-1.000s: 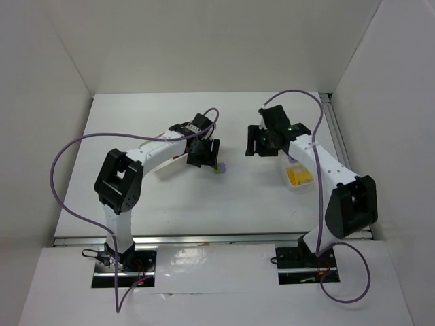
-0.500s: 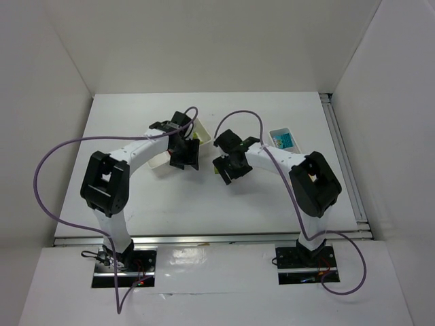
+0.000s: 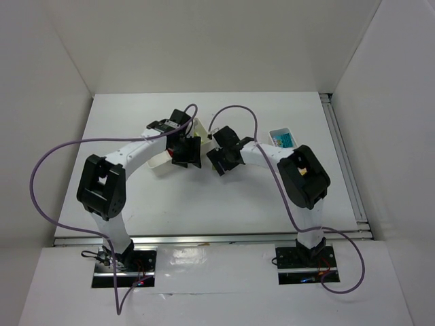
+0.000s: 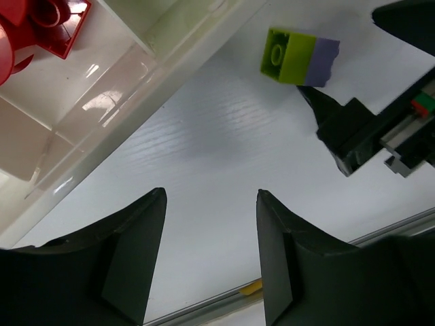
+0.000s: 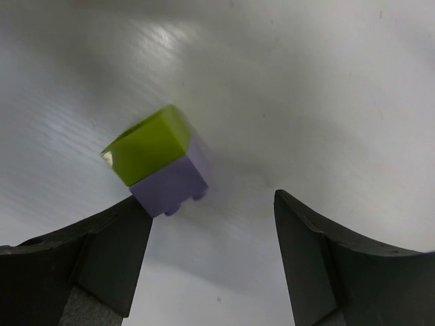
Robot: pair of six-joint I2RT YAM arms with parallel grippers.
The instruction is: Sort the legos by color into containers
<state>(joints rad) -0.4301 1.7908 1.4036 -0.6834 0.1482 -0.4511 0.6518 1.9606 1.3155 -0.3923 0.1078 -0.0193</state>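
A lime green brick stacked on a purple brick (image 4: 299,51) lies on the white table beside the wide tray (image 4: 170,47); the top view hides it. A red brick (image 4: 47,20) lies in that tray. My left gripper (image 4: 211,197) is open and empty, over the table beside the tray wall; the top view (image 3: 185,153) shows it too. My right gripper (image 5: 207,204) is open. The stacked brick (image 5: 160,159) sits just beyond its left fingertip (image 5: 129,217), apart from the right one. In the top view the right gripper (image 3: 221,159) faces the left one.
The wide tray (image 3: 198,129) lies mostly under the left arm. The narrow tray (image 3: 284,138) with cyan bricks stands at the right, its near part under the right arm. White walls enclose the table on three sides. A metal rail runs along the right edge.
The right arm has moved a little left, bringing its gripper down to the lime and purple brick. The left gripper has shifted a little left.
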